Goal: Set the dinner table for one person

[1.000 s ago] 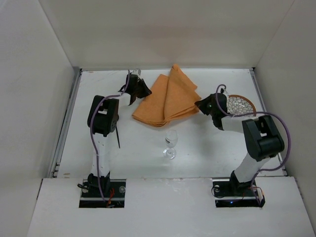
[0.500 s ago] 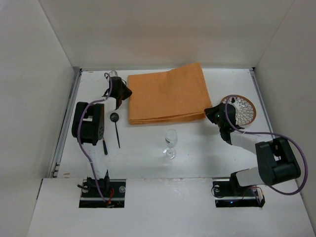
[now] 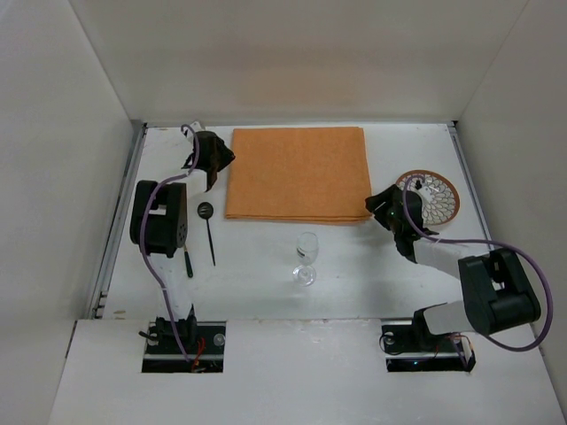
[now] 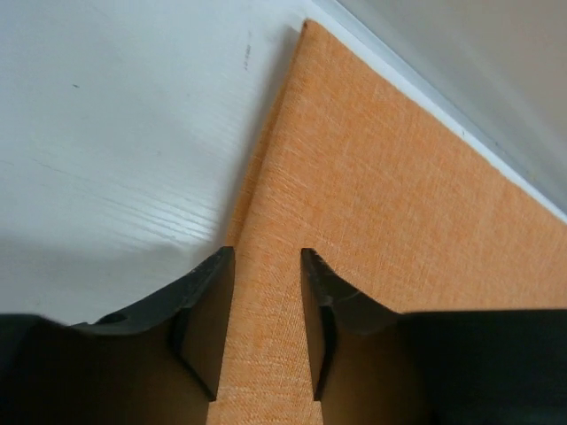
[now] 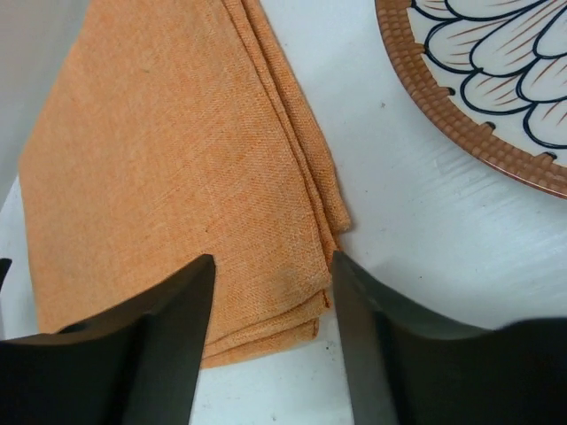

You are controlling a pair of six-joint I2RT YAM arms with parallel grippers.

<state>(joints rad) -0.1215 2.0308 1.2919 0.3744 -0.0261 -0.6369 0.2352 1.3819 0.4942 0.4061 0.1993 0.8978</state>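
orange cloth [image 3: 297, 173] corners beneath released left hand [image 4: 266, 266], right hand [image 5: 273, 266]; plate [image 5: 443, 119] cropped by frame edge.

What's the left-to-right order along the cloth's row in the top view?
left gripper → orange cloth → right gripper → patterned plate. The spoon and wine glass are omitted: sideways they overlap the left gripper and the cloth.

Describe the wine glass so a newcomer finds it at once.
On the white dinner table, find the orange cloth spread at the far side. Just before its near edge stands the wine glass, the only clear stemmed thing.
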